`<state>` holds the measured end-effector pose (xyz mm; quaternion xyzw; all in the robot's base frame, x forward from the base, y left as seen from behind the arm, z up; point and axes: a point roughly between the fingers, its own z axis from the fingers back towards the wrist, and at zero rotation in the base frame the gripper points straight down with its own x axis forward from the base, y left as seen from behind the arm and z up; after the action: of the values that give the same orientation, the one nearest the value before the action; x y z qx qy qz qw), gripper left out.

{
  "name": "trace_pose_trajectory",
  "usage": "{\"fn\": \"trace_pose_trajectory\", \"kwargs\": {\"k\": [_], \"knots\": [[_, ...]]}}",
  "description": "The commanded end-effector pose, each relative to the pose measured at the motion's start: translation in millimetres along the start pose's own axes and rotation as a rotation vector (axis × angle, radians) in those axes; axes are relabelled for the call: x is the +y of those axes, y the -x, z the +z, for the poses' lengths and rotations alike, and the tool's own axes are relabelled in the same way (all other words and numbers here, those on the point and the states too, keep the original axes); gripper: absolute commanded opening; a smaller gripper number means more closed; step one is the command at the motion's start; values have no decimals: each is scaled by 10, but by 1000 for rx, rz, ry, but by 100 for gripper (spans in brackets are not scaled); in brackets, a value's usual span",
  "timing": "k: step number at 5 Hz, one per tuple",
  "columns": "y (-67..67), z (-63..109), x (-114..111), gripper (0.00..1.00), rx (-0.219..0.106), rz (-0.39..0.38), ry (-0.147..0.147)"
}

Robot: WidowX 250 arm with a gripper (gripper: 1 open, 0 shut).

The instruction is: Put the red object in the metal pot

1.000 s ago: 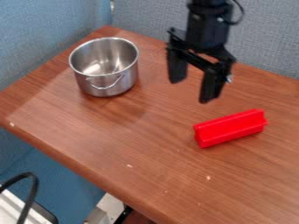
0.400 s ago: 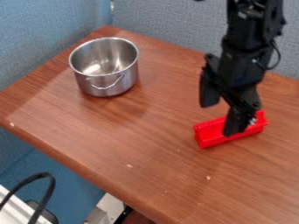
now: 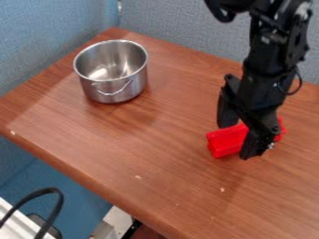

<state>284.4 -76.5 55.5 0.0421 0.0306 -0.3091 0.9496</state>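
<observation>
A bright red rectangular block [image 3: 229, 141] is lying flat on a brown wooden table [image 3: 112, 140], toward the right side and a little nearer the front edge than the middle. Only its left end and a sliver of its right end are showing, because the black gripper [image 3: 247, 131] is standing directly over its middle. The gripper is pointing straight down from a black arm [image 3: 271, 47] that is reaching in from the top right corner. Its jaws are standing spread apart, one on the far side of the block and one on the near side, so the block is sitting between them. From this angle it is hard to say whether either jaw is actually touching the block; they appear to be straddling it rather than squeezing it.

A small shiny metal pot [image 3: 111, 71] is sitting upright near the table's far left corner, well apart from the block and the gripper. Its inside is looking bare, and a thin wire handle is hanging against its front wall.

A blue textured wall [image 3: 50, 28] is rising behind the table. A dark cable [image 3: 32, 207] is curling below the table's front left edge.
</observation>
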Motion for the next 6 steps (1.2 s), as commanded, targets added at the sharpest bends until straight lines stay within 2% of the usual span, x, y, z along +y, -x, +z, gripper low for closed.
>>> {"fn": "trace_pose_trajectory", "kwargs": {"k": [1,2,3,4,6], "knots": [[-80,12,130,100,-48,11,-36],[-84,-35,224,100,-55,26,-38],[-96,49,285,100,-53,82,-27],[-127,67,315,100,-52,102,-14],[-40,-12,273,100,-24,157,39]]}}
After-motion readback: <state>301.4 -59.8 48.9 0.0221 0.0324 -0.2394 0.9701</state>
